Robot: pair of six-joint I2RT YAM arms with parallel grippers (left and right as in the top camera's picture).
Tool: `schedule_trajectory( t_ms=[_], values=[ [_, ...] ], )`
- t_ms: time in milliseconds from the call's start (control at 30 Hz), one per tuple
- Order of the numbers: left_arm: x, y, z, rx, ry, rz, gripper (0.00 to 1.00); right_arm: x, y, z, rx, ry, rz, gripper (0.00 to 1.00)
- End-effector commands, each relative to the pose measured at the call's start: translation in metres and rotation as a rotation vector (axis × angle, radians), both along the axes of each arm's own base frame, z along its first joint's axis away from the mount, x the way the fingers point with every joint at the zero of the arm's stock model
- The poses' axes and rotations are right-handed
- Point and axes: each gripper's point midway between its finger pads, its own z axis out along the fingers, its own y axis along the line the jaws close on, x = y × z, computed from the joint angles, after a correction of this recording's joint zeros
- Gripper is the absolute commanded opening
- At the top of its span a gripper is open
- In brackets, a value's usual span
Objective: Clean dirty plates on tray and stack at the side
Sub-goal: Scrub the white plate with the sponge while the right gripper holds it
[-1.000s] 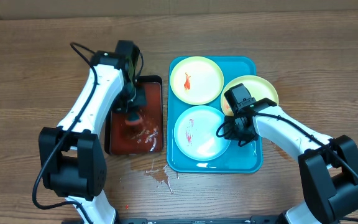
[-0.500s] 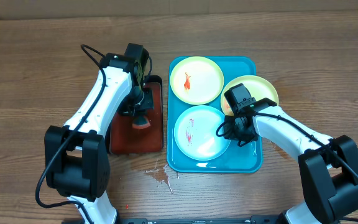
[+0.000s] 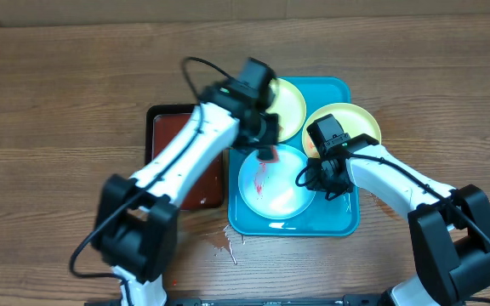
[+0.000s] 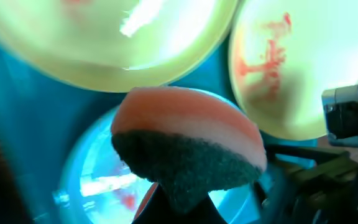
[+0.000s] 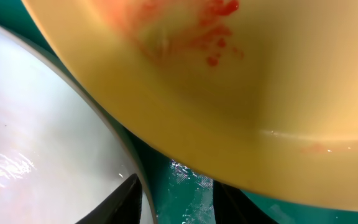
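Left fingers point(image 4: 169, 210) clamped on the sponge point(image 4: 185, 149), dark scrub face outward, hanging over the tray point(image 3: 334, 223) at the top edge of the blue plate point(image 3: 281, 195). That plate shows a red smear, so I judge it is the one I mean to scrub. Right fingers point(image 5: 128, 200) stand part open, the blue plate's edge between them, set low at the blue plate's right rim under the tilted yellow plate point(image 3: 351, 123), probably to steady things. All three plates, second yellow plate point(image 3: 292, 102) included, sit dirty on the tray, none stacked on the table point(image 3: 58, 85) yet.
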Motion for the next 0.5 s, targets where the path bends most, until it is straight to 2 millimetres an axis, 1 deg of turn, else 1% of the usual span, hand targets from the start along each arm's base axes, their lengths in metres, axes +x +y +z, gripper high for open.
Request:
schedule_trajectory(
  t_ms=[0, 33, 100, 167, 233, 367, 433, 467],
  values=[
    [-0.010, -0.013, -0.038, 0.020, 0.089, 0.032, 0.04, -0.004, -0.007, -0.005, -0.030, 0.015, -0.015, 0.39],
    [-0.010, -0.014, -0.045, 0.032, 0.093, 0.030, 0.04, -0.004, -0.007, -0.005, -0.030, 0.015, -0.015, 0.39],
    [-0.009, -0.010, -0.061, 0.079, 0.103, 0.043, 0.04, -0.004, -0.007, -0.005, -0.030, 0.017, -0.015, 0.39],
    [-0.010, -0.001, -0.075, 0.131, 0.121, 0.056, 0.04, -0.005, -0.008, -0.005, -0.031, 0.019, -0.015, 0.39],
    [-0.010, 0.009, -0.084, 0.179, 0.131, 0.069, 0.04, -0.006, -0.008, -0.005, -0.032, 0.021, -0.015, 0.39],
    [-0.011, 0.024, -0.091, 0.236, 0.149, 0.078, 0.04, -0.006, -0.008, -0.005, -0.032, 0.021, -0.015, 0.39],
    [-0.011, 0.035, -0.091, 0.284, 0.143, 0.084, 0.04, -0.006, -0.008, -0.005, -0.033, 0.021, -0.015, 0.38],
    [-0.010, 0.045, -0.090, 0.335, 0.136, 0.089, 0.04, -0.006, -0.008, -0.005, -0.033, 0.021, -0.015, 0.39]
  ],
)
